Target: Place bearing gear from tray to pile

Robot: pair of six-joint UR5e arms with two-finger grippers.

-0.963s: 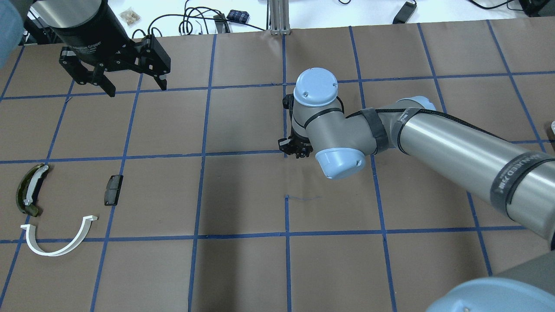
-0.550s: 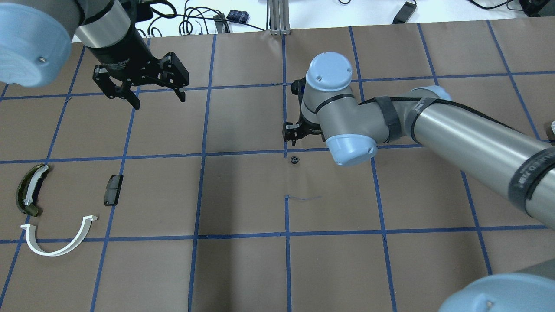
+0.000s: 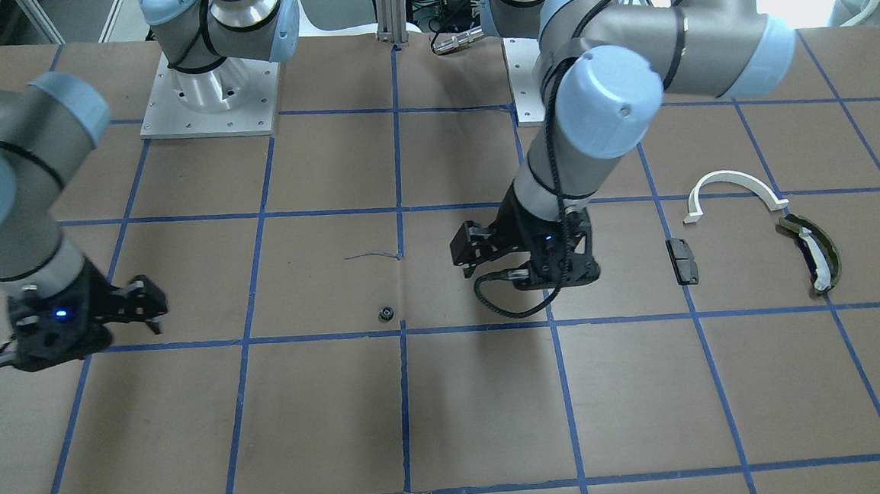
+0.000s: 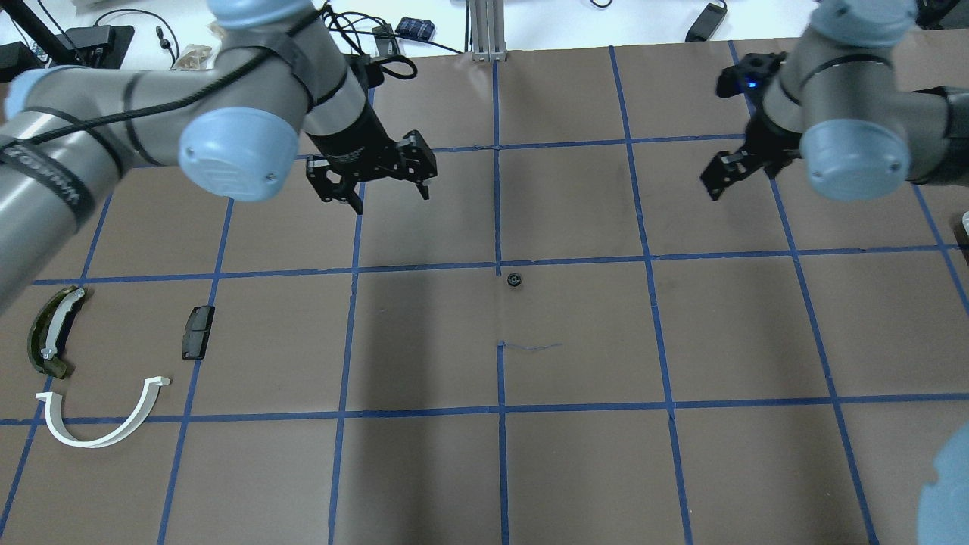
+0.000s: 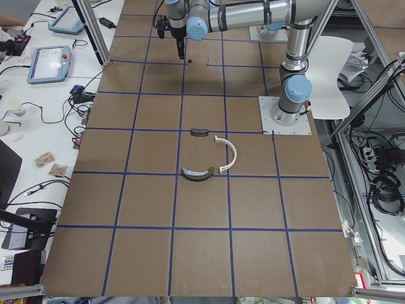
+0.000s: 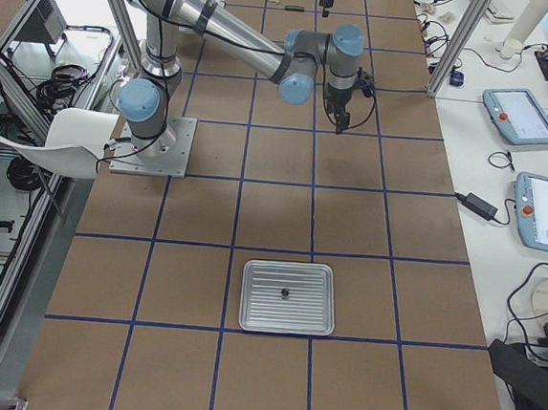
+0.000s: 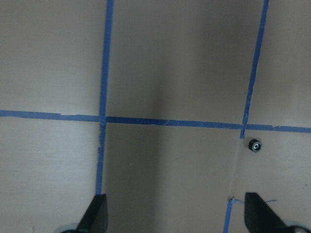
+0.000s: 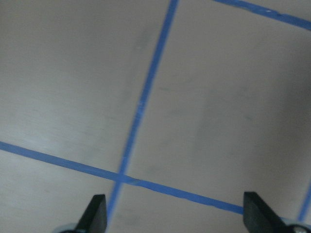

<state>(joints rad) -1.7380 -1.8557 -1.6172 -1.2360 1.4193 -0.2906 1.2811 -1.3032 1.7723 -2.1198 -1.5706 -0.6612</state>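
The bearing gear [image 4: 515, 280] is small, black and toothed. It lies on the brown table next to a blue tape crossing, and shows in the front view [image 3: 387, 312] and the left wrist view [image 7: 254, 144]. My left gripper [image 4: 387, 195] is open and empty, hovering beyond and left of the gear. My right gripper [image 4: 718, 180] is open and empty, far to the right. The pile lies at the near left: a white half-ring [image 4: 54, 420], an olive-green curved piece [image 4: 49, 333] and a dark block [image 4: 197, 331]. The metal tray [image 6: 256, 304] shows only in the exterior right view.
A small dark part [image 6: 285, 292] sits in the tray. Cables and small devices [image 4: 341, 38] lie past the table's far edge, beside an aluminium post [image 4: 484, 30]. Blue tape lines divide the brown table into squares.
My right arm has let the gear down on the table and pulled away to the far right. My left arm has swung right toward the table's middle, gripper still open.
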